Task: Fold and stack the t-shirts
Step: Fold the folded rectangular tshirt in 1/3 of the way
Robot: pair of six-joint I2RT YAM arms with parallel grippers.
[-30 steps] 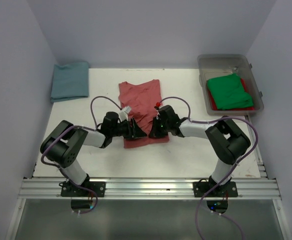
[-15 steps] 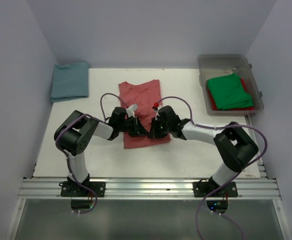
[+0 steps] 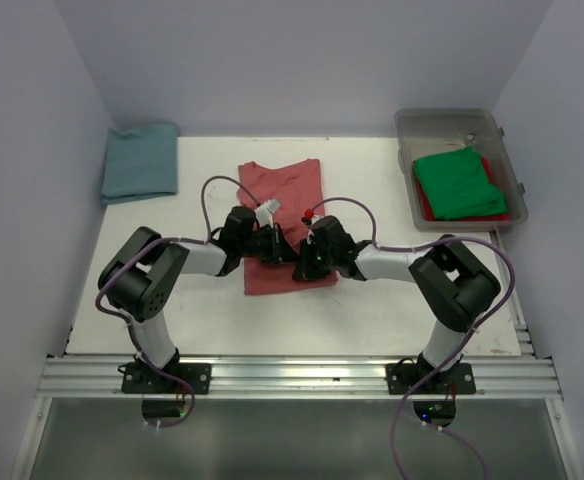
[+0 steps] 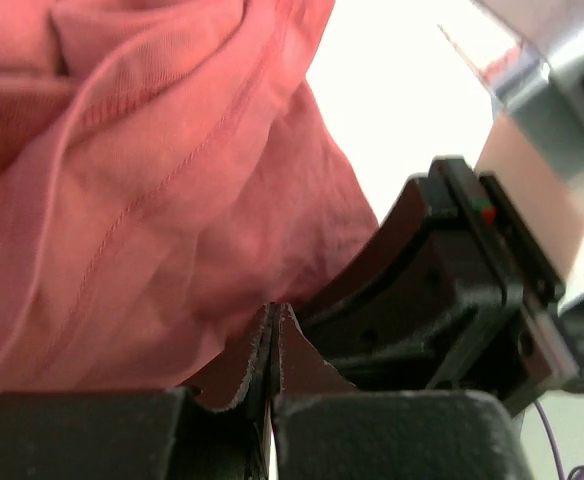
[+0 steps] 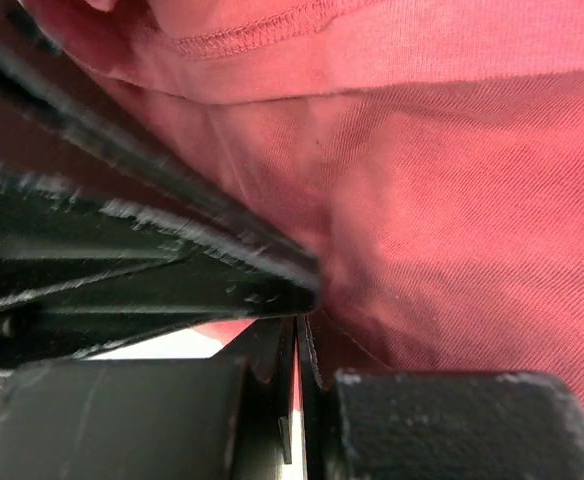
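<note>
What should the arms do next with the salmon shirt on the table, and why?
Probably lift both arms together slightly: the left fingers and right fingers are shut, seemingly pinching the salmon-red shirt near its middle, so raising it would start the fold.

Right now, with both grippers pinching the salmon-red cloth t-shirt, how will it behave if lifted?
Likely floppy: the salmon-red cloth t-shirt bunches in soft folds above the left gripper. Probably light, since a thin pinch by the right gripper seems to gather it. Expect unheld parts to sag and drag on the white table.
</note>
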